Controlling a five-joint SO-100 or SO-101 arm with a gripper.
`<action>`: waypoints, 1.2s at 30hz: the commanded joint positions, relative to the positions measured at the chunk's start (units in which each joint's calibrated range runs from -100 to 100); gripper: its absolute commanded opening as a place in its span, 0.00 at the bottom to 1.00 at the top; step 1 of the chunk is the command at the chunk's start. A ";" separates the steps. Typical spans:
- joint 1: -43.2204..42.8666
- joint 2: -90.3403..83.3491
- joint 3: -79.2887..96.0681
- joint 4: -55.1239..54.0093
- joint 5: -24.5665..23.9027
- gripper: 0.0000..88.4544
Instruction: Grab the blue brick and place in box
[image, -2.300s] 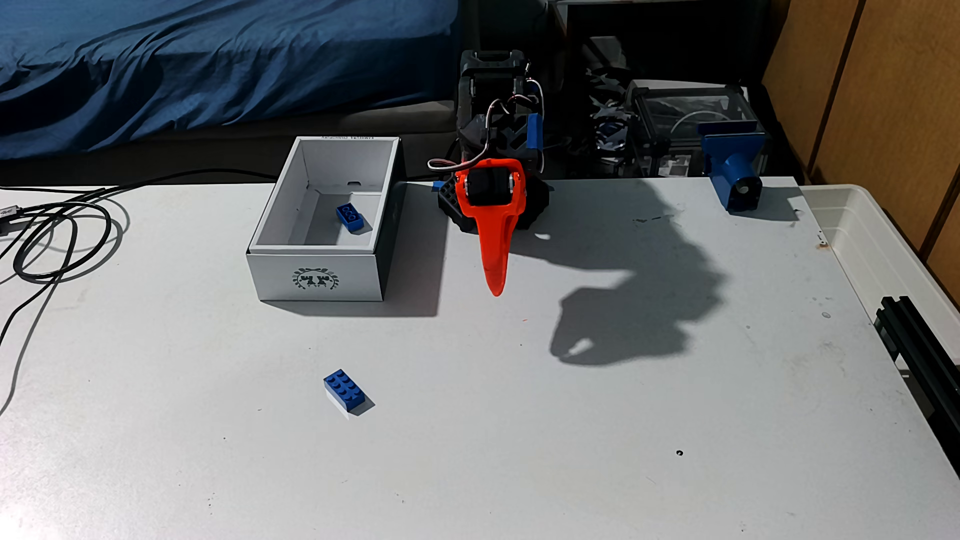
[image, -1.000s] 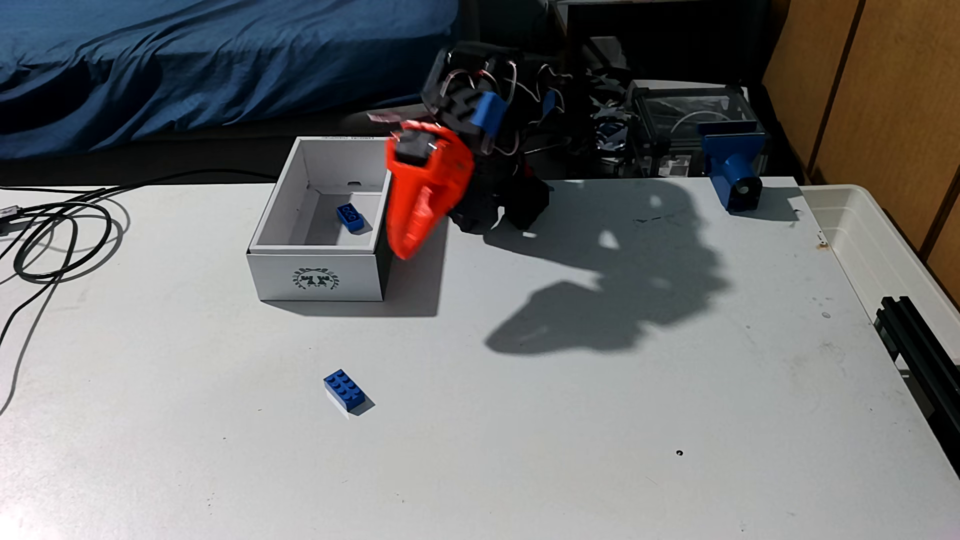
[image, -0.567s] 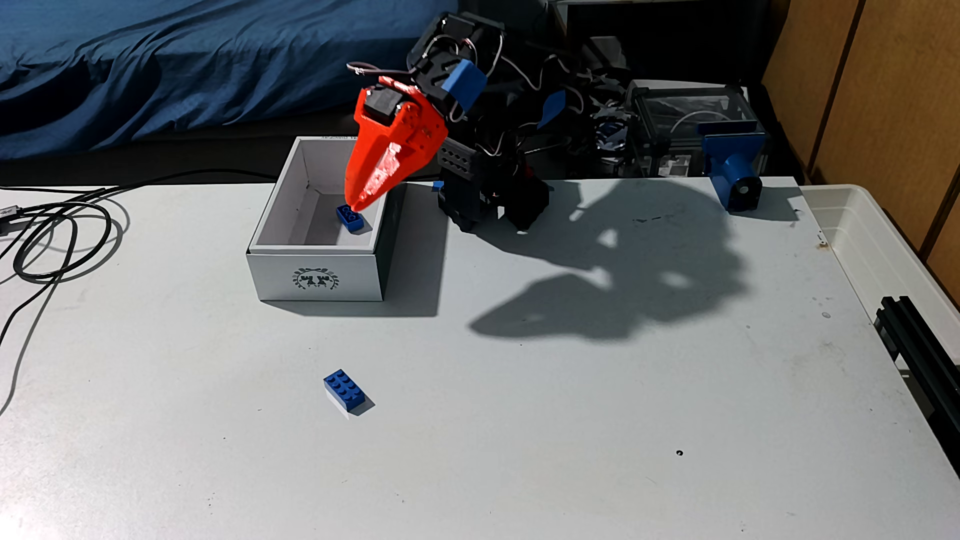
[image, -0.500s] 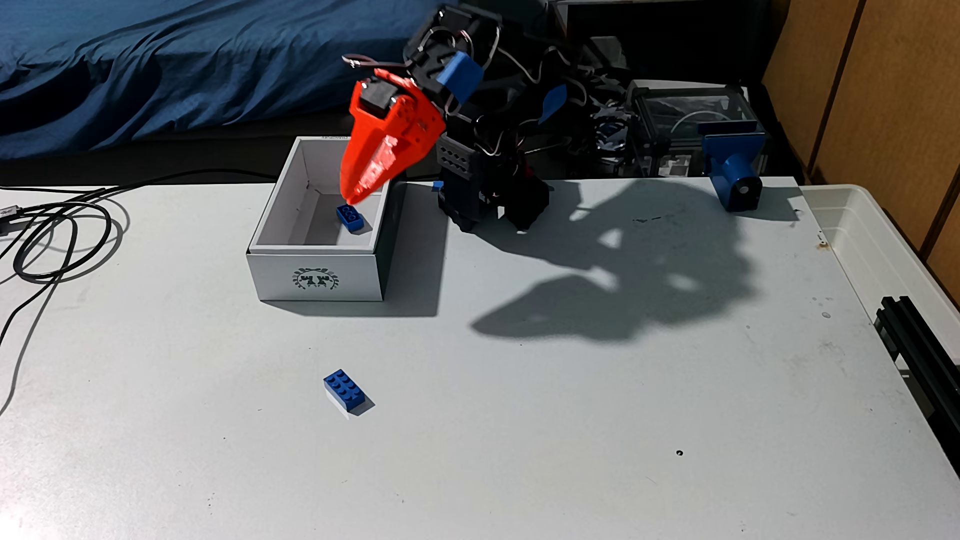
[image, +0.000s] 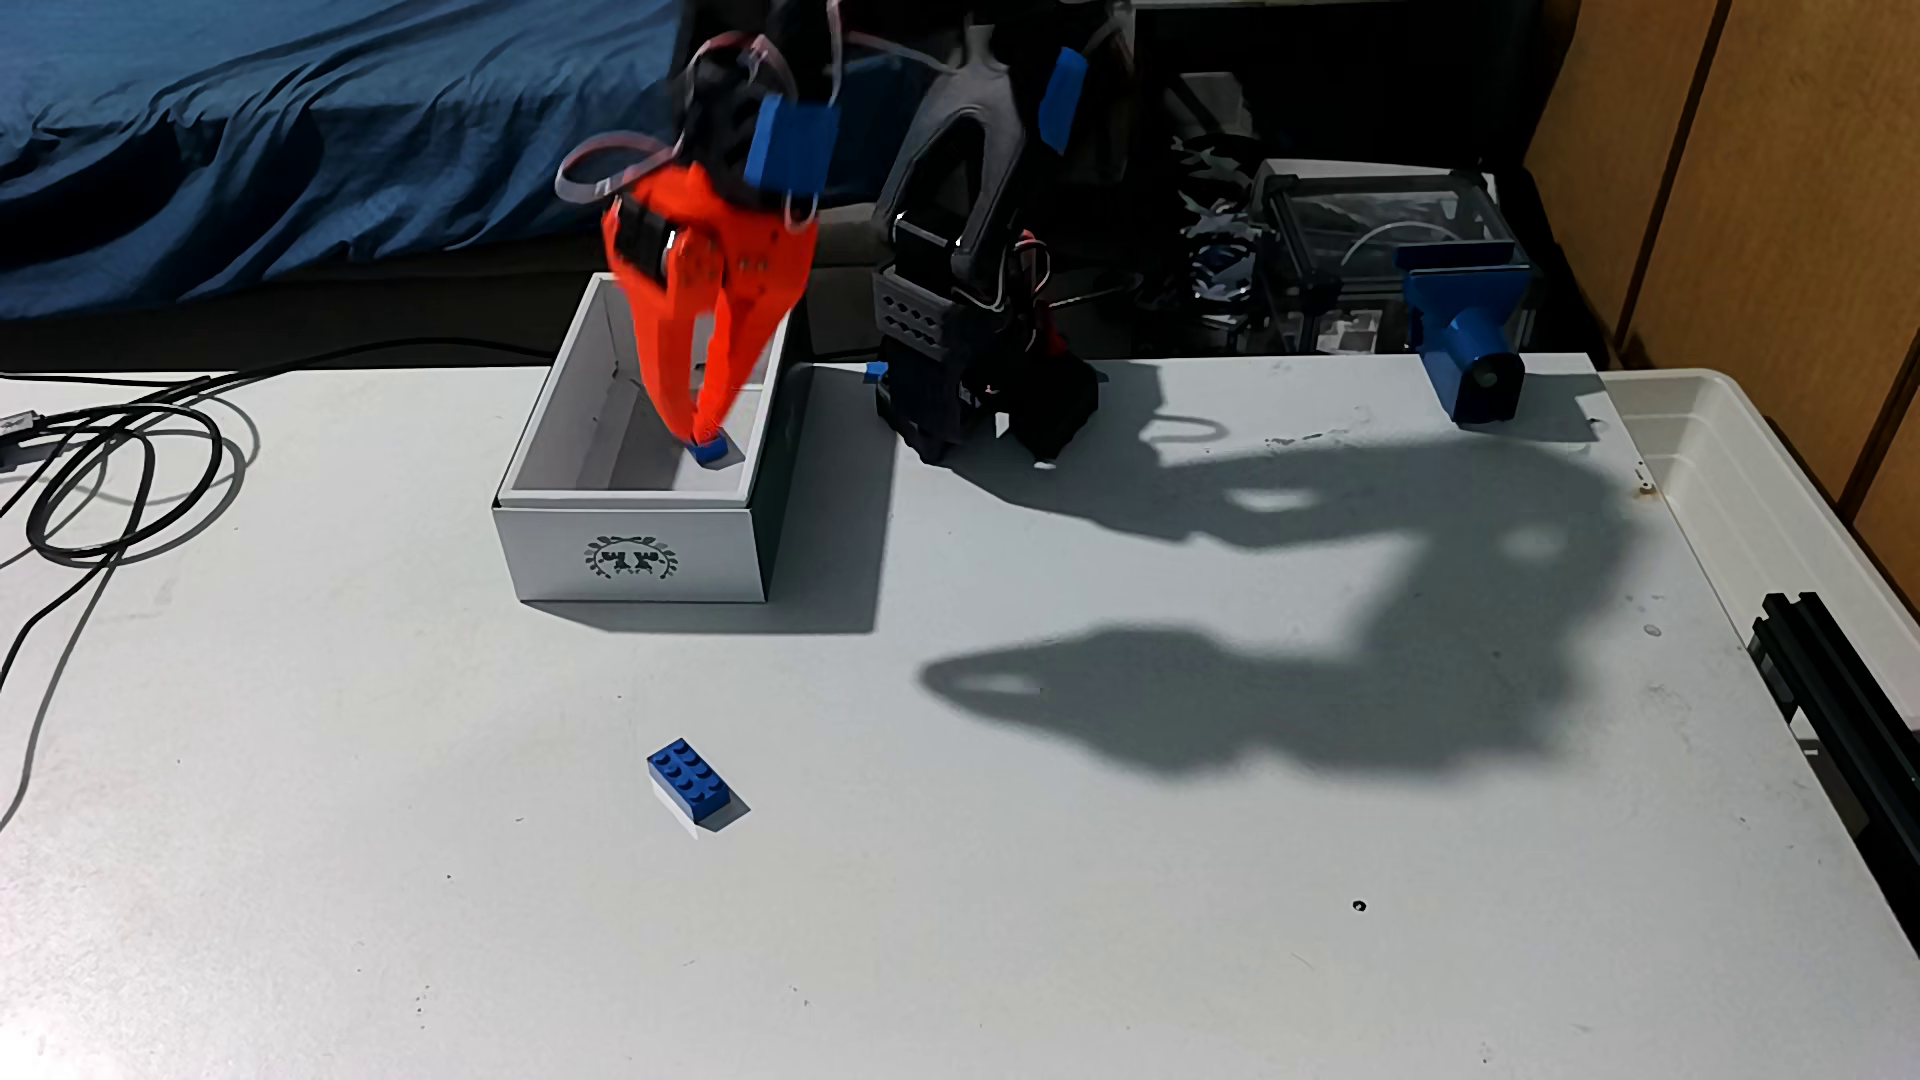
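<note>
The blue brick lies studs up on the white table, in front of the box and well clear of the arm. The box stands open at the back left, its wreath emblem facing the camera. My orange gripper points down above the box, blurred by motion. Its fingers are shut, their tips meeting below a narrow gap. The tips hover above another blue brick on the box floor and cover part of it.
The arm's black base stands right of the box. Black cables coil at the left edge. A blue clamp sits at the table's back right, beside a translucent bin. A black rail lies at the right edge.
The gripper swung left from the table's middle to above the box, rising a little. Its jaws are still shut and its tips now cover part of the brick inside.
</note>
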 joint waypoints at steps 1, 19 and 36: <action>-2.39 9.64 -5.82 0.30 -2.08 0.02; -10.64 34.51 -23.92 -0.48 -9.81 0.03; -8.41 47.95 -37.67 -0.39 -9.60 0.20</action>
